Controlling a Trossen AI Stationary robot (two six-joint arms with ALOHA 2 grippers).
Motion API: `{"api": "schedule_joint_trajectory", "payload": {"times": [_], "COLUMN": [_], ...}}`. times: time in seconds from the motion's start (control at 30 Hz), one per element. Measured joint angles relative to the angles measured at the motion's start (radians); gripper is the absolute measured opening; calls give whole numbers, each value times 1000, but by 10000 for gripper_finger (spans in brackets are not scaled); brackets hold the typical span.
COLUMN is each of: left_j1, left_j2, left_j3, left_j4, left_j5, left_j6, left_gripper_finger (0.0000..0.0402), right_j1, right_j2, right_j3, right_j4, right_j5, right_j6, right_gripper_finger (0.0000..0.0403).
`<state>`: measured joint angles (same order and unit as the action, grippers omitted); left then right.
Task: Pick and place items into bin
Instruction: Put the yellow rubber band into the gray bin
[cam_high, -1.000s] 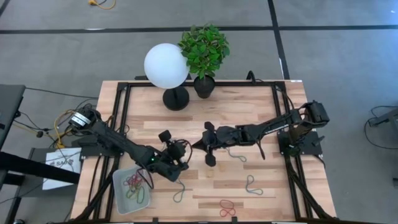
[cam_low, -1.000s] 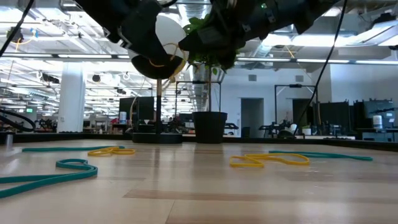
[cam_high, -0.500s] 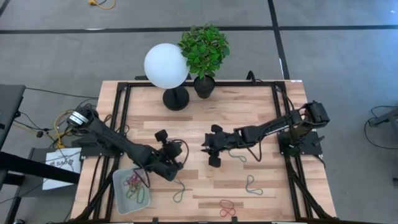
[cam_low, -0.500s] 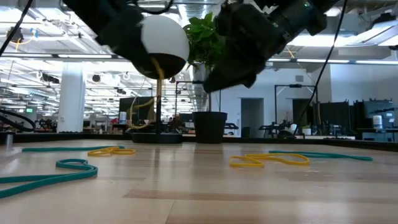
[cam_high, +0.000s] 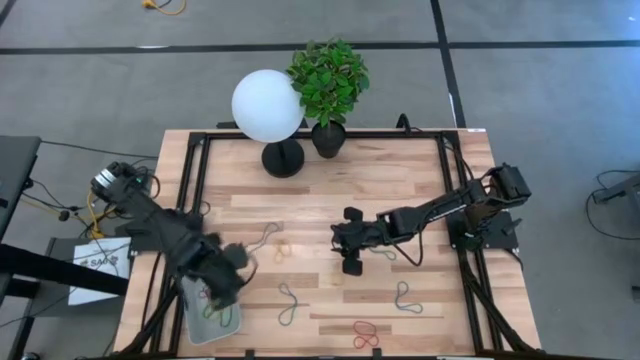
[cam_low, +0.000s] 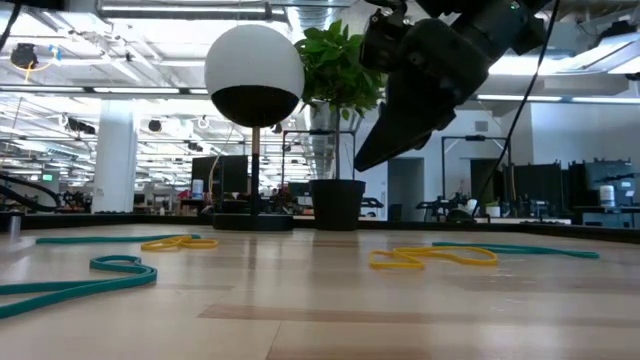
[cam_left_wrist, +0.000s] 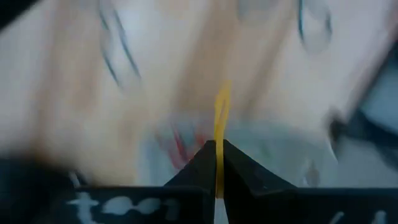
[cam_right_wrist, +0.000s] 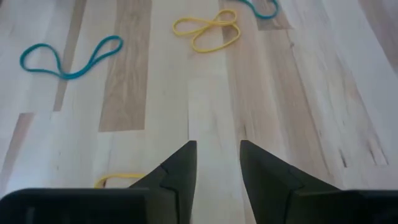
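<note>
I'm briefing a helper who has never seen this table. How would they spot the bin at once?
From the white globe lamp at the table's far edge, look to the opposite near edge, at the corner on the left arm's side. The bin is the pale translucent tray there, under the left gripper. It alone has walls; it holds red and green rubber bands.

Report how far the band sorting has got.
Done: several red and green bands already lie in the bin.

In hand: the left gripper is shut on a yellow band over the bin. The right gripper is open above the table.

Left: loose bands on the wood, including a yellow band on the table, a green one and a red one.
</note>
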<state>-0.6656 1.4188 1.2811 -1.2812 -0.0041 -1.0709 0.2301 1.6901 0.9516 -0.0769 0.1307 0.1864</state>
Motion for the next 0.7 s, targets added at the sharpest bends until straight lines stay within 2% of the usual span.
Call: {"api": "schedule_joint_trajectory", "payload": {"times": [0.07,0.13,0.33,0.47,0.6,0.7], "left_j1": [-42,-85,-203,-253,-271,-272], "left_j2": [-2,-2,1,1,1,1], "left_j3": [-2,-10,-75,-148,-213,-243], "left_j4": [-24,-51,-51,-16,103,178], "left_j5": [125,178,115,189,303,317], "left_j6": [-84,-152,-307,-397,-427,-424], "left_gripper_finger": [0,0,0,0,0,0], "right_j1": [-1,-1,-1,-1,-1,-1], "right_j2": [0,0,0,0,0,0], "right_j3": [0,0,-1,-1,-1,-1], "right_j4": [0,0,1,2,2,2], "right_j5": [0,0,0,0,0,0], "right_j6": [0,7,56,76,77,77], "right_gripper_finger": [118,118,118,118,118,118]}}
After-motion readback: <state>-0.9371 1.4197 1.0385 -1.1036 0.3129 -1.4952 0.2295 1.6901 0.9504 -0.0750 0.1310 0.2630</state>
